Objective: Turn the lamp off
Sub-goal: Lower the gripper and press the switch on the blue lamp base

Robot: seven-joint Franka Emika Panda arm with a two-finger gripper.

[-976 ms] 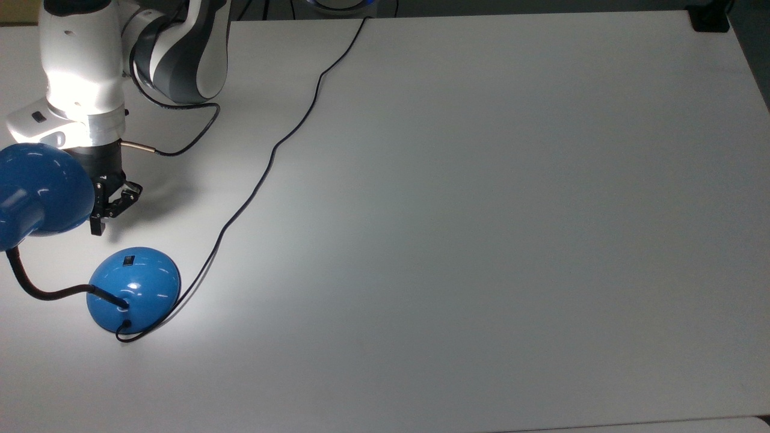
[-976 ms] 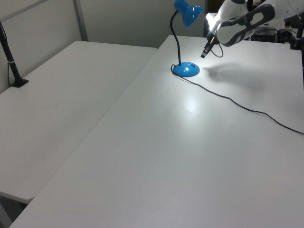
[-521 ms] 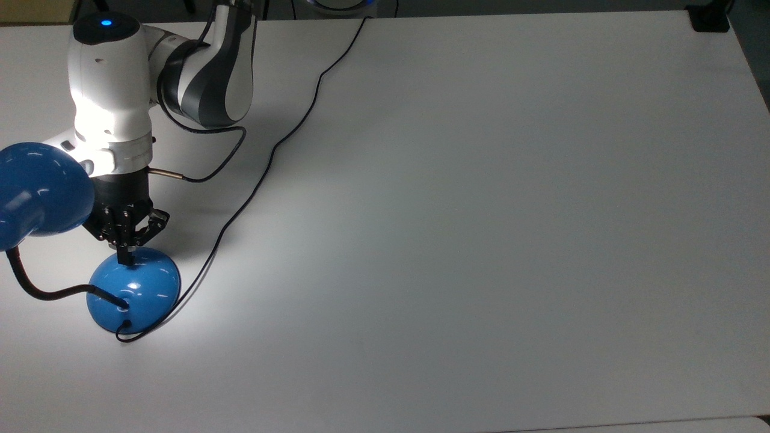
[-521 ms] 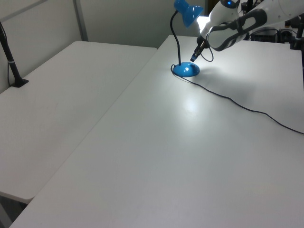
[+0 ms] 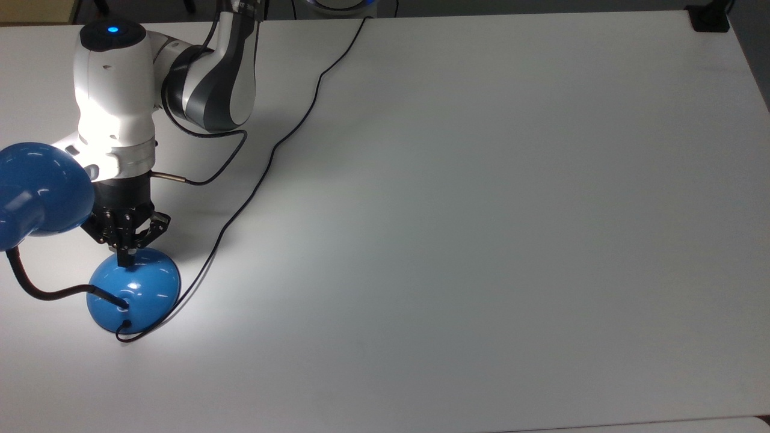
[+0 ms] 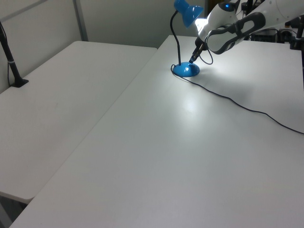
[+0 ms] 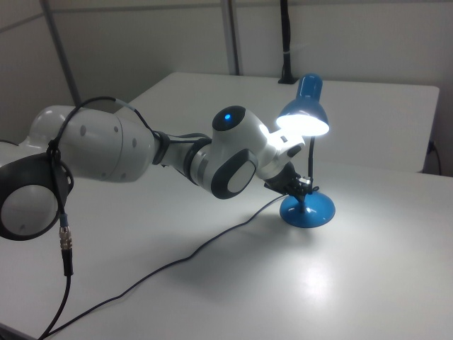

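Top view overhead; left, right views oblique, opposite sides; all share lamp [image 5: 132, 288].

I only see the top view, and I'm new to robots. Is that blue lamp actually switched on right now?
Observer: Yes. In the right view the underside of the lamp shade glows bright white.
Operator: Is the black claw on the base?
Observer: In the right view the gripper points down at the top of the dome and appears to touch it.
Operator: Anything beyond my table?
Observer: The left view shows a second white table alongside.
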